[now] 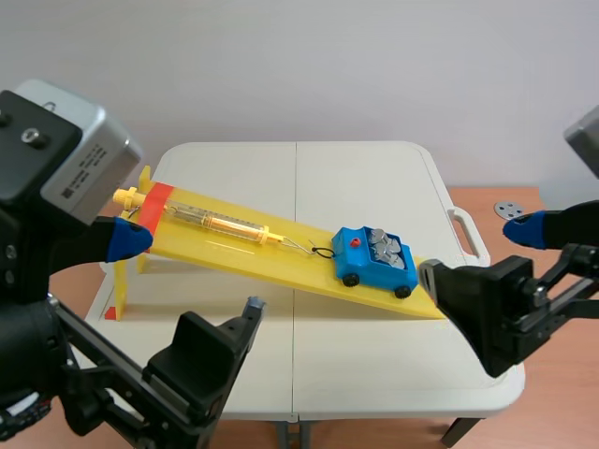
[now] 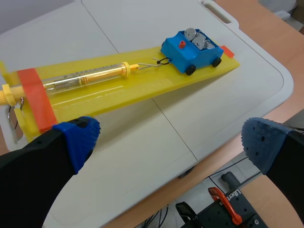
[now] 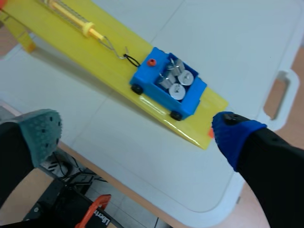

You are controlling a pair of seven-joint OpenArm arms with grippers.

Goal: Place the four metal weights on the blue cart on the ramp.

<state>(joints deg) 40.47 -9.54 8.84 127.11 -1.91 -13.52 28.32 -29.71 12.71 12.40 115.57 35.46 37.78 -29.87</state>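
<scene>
Scene view: weights [image 1: 388, 251] half-hidden inside blue cart [image 1: 358, 269]; left gripper [image 2: 171, 138], right gripper [image 3: 137, 130] both spread, empty.

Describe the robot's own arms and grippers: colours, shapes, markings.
The left arm and right arm are black and blocky. The left gripper has thick black fingers tipped with blue dotted pads. The right gripper has one blue pad and one grey-green pad. A grey box with a printed label sits on the left arm.
</scene>
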